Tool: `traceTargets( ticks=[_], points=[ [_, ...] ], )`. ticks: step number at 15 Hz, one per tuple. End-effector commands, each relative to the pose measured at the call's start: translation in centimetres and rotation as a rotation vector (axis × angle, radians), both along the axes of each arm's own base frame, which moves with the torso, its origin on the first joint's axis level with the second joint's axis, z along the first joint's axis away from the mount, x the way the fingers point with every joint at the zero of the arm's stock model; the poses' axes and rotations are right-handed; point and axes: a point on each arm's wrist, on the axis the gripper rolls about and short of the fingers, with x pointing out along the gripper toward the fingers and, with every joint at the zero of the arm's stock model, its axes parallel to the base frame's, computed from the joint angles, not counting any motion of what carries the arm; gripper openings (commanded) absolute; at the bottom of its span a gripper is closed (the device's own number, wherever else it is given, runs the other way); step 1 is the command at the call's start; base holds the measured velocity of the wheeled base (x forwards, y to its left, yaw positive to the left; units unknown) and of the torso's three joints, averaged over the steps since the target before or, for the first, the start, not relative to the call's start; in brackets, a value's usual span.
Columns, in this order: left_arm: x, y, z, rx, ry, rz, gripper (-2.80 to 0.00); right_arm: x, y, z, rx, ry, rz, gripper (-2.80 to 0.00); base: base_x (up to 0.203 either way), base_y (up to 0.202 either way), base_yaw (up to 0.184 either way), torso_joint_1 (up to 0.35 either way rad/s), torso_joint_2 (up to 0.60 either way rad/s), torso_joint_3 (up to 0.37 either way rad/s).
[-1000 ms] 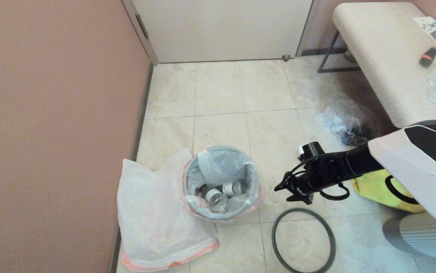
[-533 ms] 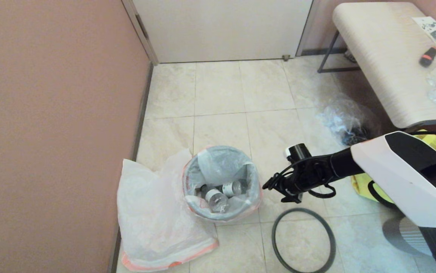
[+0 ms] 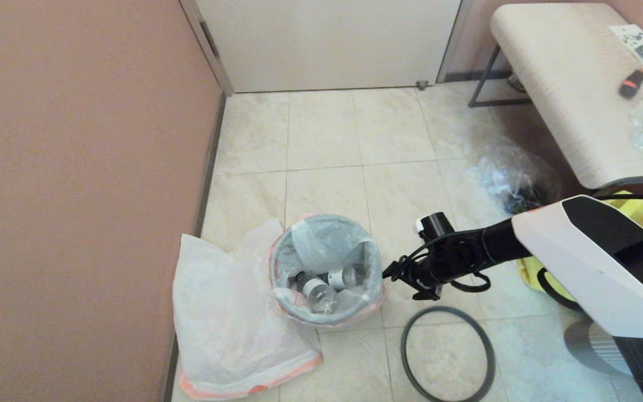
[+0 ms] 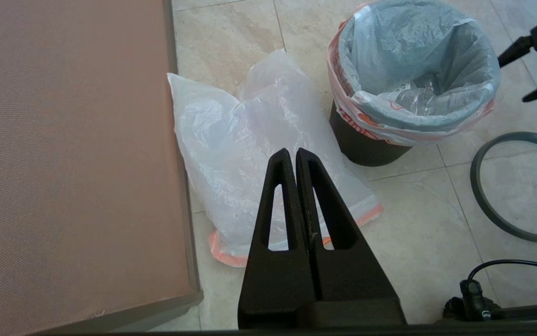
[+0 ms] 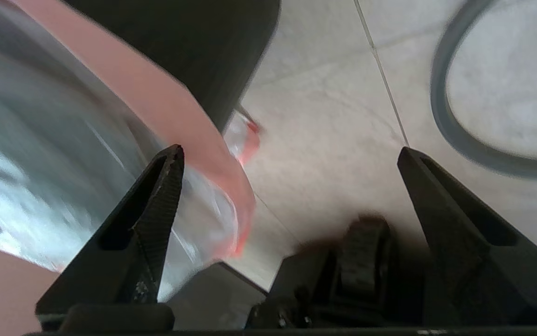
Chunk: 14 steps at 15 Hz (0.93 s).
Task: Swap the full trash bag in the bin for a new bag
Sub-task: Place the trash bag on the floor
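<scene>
The bin [image 3: 327, 271] body is mostly hidden under its lining bag [image 3: 329, 245]. At its 3 o'clock, the right gripper [image 3: 396, 276] points steeply down, fingers spread wide and empty. The left gripper [image 4: 295, 156] hangs parked, pressed closed.

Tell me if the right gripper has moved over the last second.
Yes. The right gripper has moved left, away from the hoop lying on the floor, up to the bin.

Soft, even indoor light — right wrist view motion-blurred, others sharp
</scene>
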Motion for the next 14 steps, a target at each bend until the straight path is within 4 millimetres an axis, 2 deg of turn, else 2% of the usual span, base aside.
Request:
traceTargets(
  ticks=[1, 6, 9, 14],
  points=[
    [0.0, 0.0, 0.0, 0.001, 0.0, 0.0, -2.8, -0.7, -0.5, 0.4, -0.003, 0.015, -0.006, 0.0, 0.0, 0.0, 0.0, 0.0, 0.0, 0.0],
    [0.0, 0.0, 0.0, 0.001, -0.001, 0.0, -2.8, -1.6, -0.8, 0.8, -0.02, 0.021, -0.017, 0.0, 0.0, 0.0, 0.0, 0.0, 0.0, 0.0],
    [0.0, 0.0, 0.0, 0.001, -0.001, 0.0, -2.8, -1.9, -0.8, 0.4, -0.027, 0.036, -0.013, 0.0, 0.0, 0.0, 0.0, 0.0, 0.0, 0.0],
    [0.0, 0.0, 0.0, 0.001, -0.001, 0.0, -2.8, -1.3, 0.6, -0.8, -0.02, 0.012, 0.013, 0.0, 0.0, 0.0, 0.0, 0.0, 0.0, 0.0]
  ],
)
